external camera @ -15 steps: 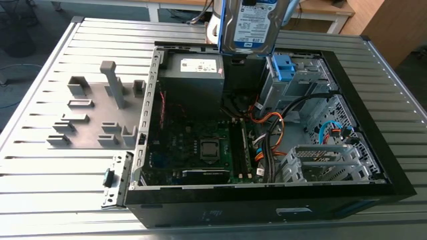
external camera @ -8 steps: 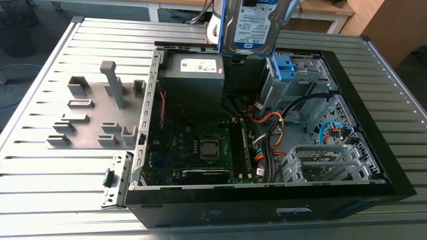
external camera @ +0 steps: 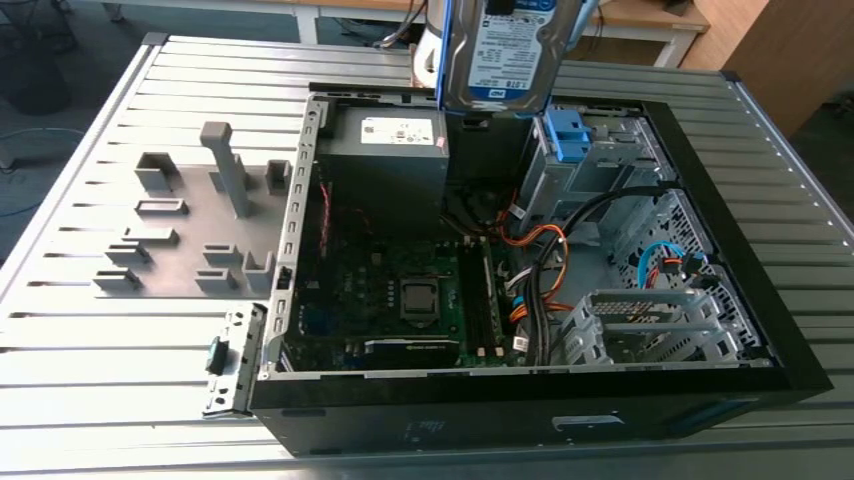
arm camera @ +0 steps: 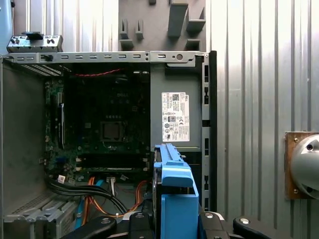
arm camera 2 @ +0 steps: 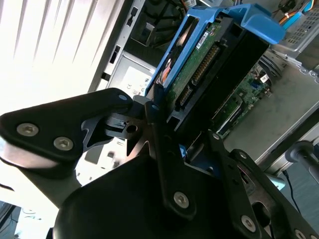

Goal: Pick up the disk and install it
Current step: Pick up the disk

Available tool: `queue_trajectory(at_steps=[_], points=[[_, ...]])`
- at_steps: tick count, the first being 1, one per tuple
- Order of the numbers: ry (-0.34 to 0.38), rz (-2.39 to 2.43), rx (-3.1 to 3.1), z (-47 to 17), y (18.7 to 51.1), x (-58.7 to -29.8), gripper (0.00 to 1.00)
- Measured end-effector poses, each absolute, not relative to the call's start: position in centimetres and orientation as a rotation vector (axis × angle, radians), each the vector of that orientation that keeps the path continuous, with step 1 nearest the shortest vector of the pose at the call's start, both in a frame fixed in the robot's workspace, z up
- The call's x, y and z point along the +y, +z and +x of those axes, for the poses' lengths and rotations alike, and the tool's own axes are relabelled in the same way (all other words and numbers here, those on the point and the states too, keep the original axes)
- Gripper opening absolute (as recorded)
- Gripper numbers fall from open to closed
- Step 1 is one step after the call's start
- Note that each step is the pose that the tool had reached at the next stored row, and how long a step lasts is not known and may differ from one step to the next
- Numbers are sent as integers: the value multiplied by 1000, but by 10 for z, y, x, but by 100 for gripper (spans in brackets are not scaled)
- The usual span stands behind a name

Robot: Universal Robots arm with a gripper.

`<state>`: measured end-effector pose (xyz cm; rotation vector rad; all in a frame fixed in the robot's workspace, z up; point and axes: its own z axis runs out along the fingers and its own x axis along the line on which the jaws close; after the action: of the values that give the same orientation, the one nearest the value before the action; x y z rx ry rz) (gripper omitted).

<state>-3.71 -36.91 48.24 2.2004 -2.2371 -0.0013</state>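
Hanging above the far side of the open black computer case [external camera: 534, 400], the flat silver hard disk [external camera: 501, 50] in its blue plastic bracket is pinched by the black gripper [arm camera 2: 167, 124]. It is likely stiff, dense and shock-sensitive, so the bracket sides suit gripping.

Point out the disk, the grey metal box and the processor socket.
disk [external camera: 505, 55], exterior view, on its printed label.
grey metal box [external camera: 387, 185], exterior view, on its bare side.
processor socket [arm camera: 110, 131], first wrist view, on its centre.

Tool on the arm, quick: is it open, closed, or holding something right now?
Tool: closed on the disk, holding it over the open computer case.
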Motion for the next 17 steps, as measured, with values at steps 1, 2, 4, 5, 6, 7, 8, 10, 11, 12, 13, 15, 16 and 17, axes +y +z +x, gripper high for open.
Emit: queue_trajectory(at_steps=[1,2,4,5,6,7,8,10,11,12,13,15,16,17], points=[[-1,2200,-2237,-37,482,-369,36],[-1,2200,-2237,-37,482,-370,36],[0,2200,-2237,-37,482,-371,36],[0,2200,-2237,-37,482,-371,36],[0,2200,-2236,-37,482,-371,36],[1,2200,-2236,-37,482,-372,36],[1,2199,-2236,-37,482,-372,36],[1,2199,-2236,-37,482,-373,36],[2,2199,-2236,-37,482,-373,36],[2,2199,-2236,-37,482,-374,36],[2,2199,-2235,-37,482,-374,36],[3,2199,-2235,-37,482,-375,36],[3,2198,-2235,-37,482,-375,36],[3,2198,-2235,-37,482,-375,36]])
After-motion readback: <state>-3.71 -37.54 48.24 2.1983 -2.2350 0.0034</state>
